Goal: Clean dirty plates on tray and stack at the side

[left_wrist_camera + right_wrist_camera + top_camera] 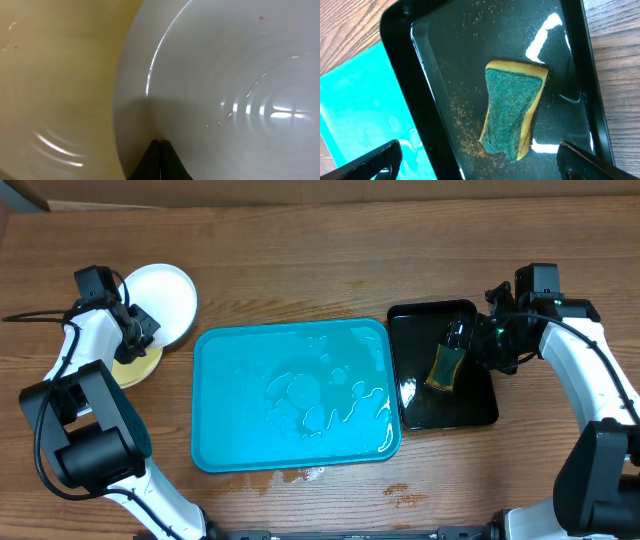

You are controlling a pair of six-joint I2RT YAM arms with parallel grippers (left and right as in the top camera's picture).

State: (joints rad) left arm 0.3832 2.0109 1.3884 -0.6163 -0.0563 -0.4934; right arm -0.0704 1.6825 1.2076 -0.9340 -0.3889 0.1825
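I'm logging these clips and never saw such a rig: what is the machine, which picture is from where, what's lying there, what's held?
Two robot arms work at a wooden table. One picture looks down from overhead; the others come from wrist cameras. A wet turquoise tray lies mid-table, no plates on it. Left, a white plate sits partly on a yellow-green plate; the left gripper is shut over it, holding nothing. Right, the right gripper hangs open above a sponge in a black tray.

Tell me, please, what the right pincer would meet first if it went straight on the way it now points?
Probably the sponge, lying in the black tray dead ahead of the open right pincer, though depth is hard to judge.
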